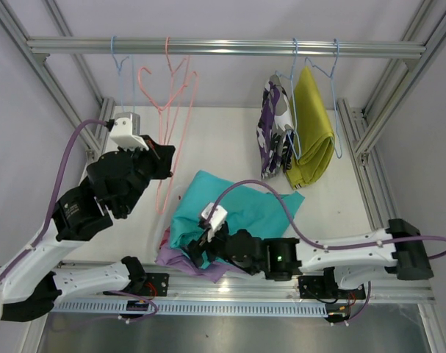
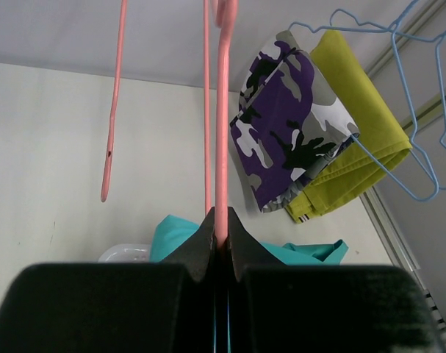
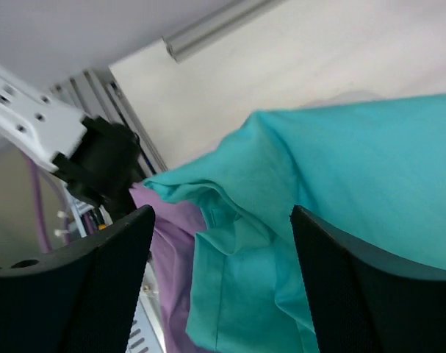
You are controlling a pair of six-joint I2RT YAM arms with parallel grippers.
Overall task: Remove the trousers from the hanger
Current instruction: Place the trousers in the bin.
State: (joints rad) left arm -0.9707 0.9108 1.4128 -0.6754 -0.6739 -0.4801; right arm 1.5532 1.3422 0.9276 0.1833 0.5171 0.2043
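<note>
Your left end effector [image 2: 221, 229] clenched on pink hanger [image 2: 223, 110]. Your right end effector [image 3: 221, 250] released, jaws spread over teal trousers [image 3: 355, 169], heaped on lilac pair [image 3: 167, 243] on counter [image 1: 230, 140]. Camouflage pair [image 2: 289, 125] and mustard pair [image 2: 355, 88] hang on blue hangers [image 2: 388, 170].
</note>
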